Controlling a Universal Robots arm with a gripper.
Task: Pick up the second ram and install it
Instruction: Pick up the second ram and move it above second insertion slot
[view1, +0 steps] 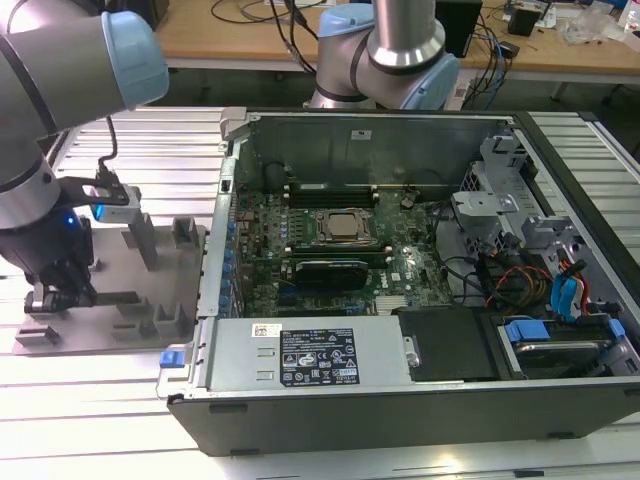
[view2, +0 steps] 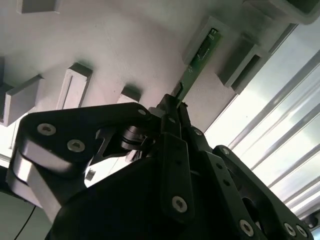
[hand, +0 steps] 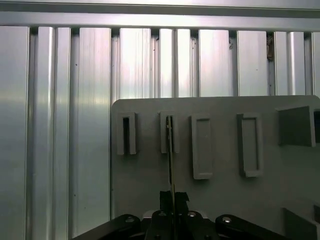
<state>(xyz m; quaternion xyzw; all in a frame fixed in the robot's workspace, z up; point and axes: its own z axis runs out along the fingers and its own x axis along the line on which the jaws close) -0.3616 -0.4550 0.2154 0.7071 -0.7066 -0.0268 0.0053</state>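
A pale metal surface made of long ribbed aluminium strips with parallel grooves runs across the scene. In both wrist views the same ribbed strips catch strong light, shining almost white along their ridges. In the exterior view, a light wooden desk stands behind the surface along the far edge. Dark cables trail loosely over the desk, and crumpled clear plastic lies towards the exterior view's right. Lighting is bright and even.
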